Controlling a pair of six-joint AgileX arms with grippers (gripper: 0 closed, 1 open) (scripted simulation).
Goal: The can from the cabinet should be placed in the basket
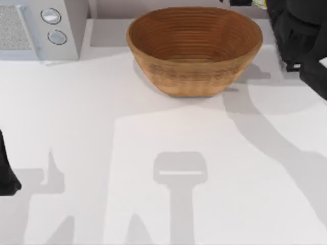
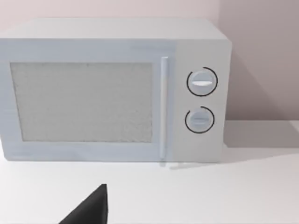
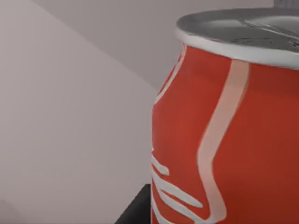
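Well, the right gripper sits at the far edge of the table in the top view, just past the right side of the basket's rim, with the black bulk of the right arm reaching in from the far right corner. Its wrist camera is pressed up close to the can; I can make out the red side, the white script curling down it and the silver top. Whether the gripper is clamped on the can or merely around it I cannot tell. A small yellow-green sliver shows beside the gripper in the top view; it may be the can's lower band, though it is too small to be sure. Behind the can in the wrist view are plain pale grey surfaces.

The wicker basket stands on the white table towards the far middle, its ribbed inside holding nothing; the can is not in it. A white microwave with two round knobs occupies the far left corner, well apart from the basket; its door is closed.

The left arm rests at the near left edge of the table, facing the microwave; how wide its gripper stands I cannot tell.
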